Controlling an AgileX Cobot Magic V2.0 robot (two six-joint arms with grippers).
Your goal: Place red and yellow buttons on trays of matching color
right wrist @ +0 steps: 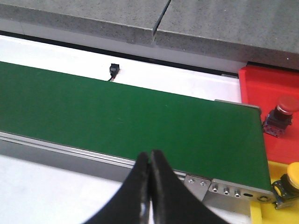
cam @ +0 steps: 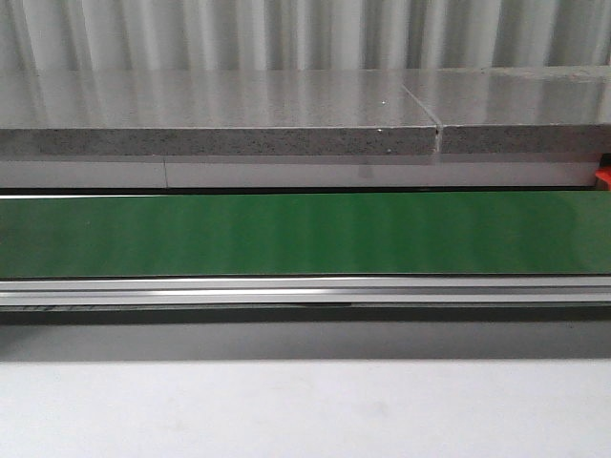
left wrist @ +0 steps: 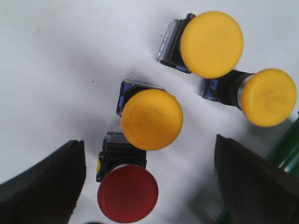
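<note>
Buttons (left wrist: 152, 119) unlabelled, between open left gripper (left wrist: 149, 186)

Three yellow buttons (left wrist: 152, 119) and one red button (left wrist: 127, 193) stand upright on white tabletop. A red button (right wrist: 279, 114) sits on the red tray (right wrist: 261, 84), a yellow one (right wrist: 289, 184) on the yellow tray (right wrist: 261, 212).

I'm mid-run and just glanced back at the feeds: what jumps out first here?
The cluster under the open left gripper: a red button between its fingers, with three yellow buttons beyond on the white table. Past the green belt, one button already sits in the red tray, another in the yellow tray.
</note>
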